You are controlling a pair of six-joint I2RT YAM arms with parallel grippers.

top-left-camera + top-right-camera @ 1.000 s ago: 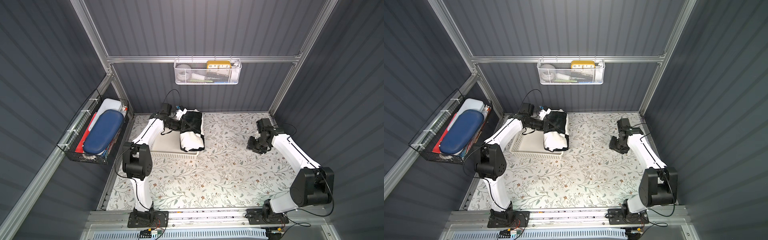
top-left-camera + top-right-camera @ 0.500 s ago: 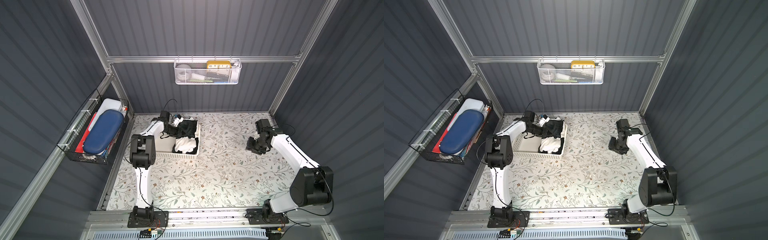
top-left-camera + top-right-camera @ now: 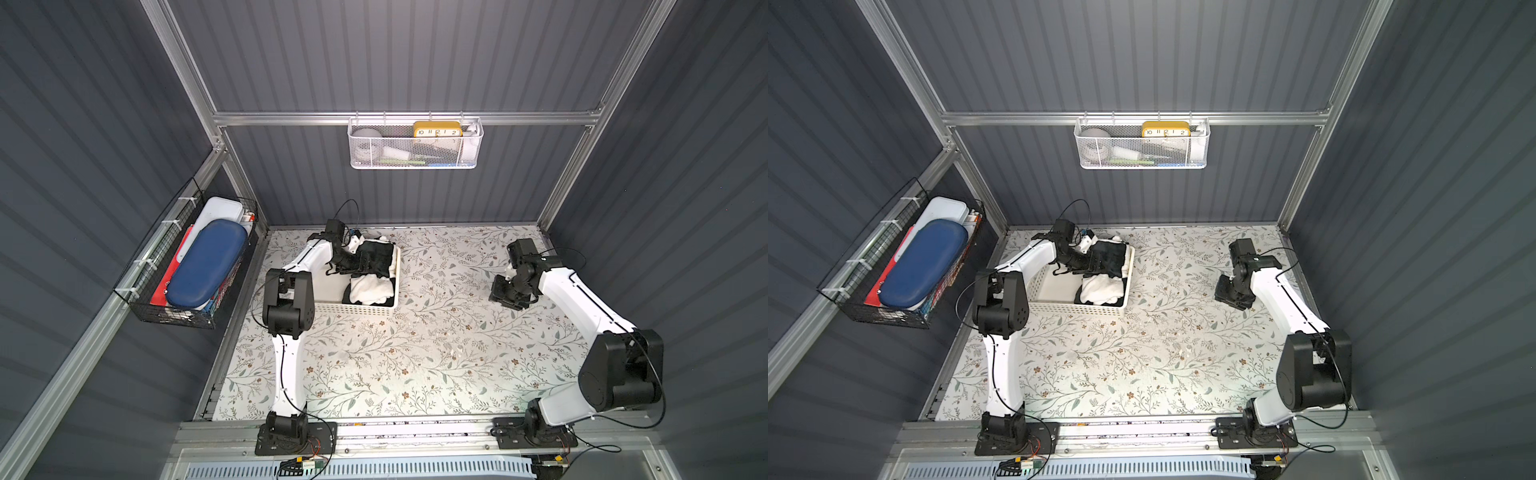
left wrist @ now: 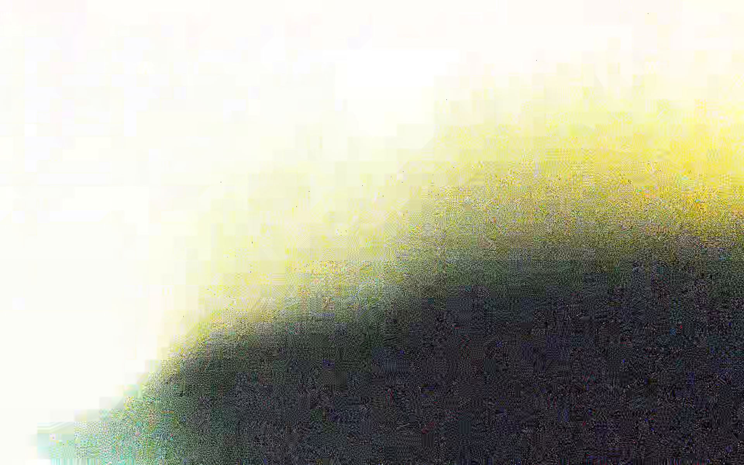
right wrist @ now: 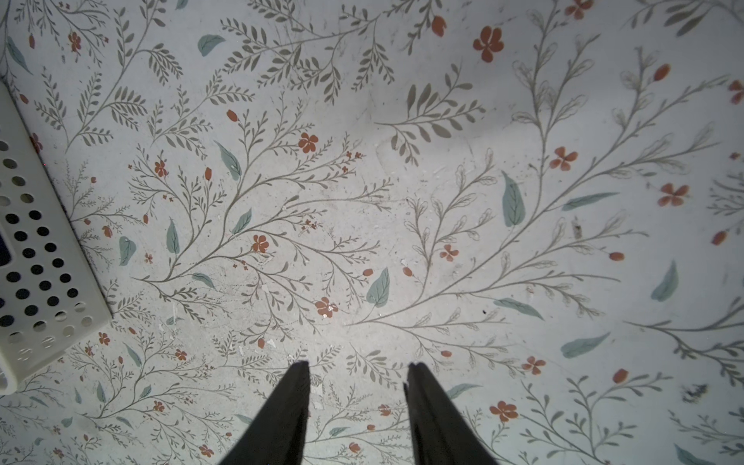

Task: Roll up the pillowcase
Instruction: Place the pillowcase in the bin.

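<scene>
So the pillowcase (image 3: 371,277) is sitting bundled up, black and white patches showing, inside the white perforated basket (image 3: 353,308), packed against the end nearer the table's middle. I'm guessing the rolling is basically done and the stowing is wrapping up.

The left gripper (image 3: 360,262) is hanging right at the bundle's dark part. Its wrist view is pure blur, so I can't tell if it's gripping or letting go. The right gripper (image 5: 358,366) is hovering well apart over the floral table cover (image 3: 415,353), fingers partly spread, holding nothing.

Only the basket wall is crowding the left arm. The black wire basket (image 3: 187,270) and white mesh rack (image 3: 415,145) are hanging on the walls, out of the way.
</scene>
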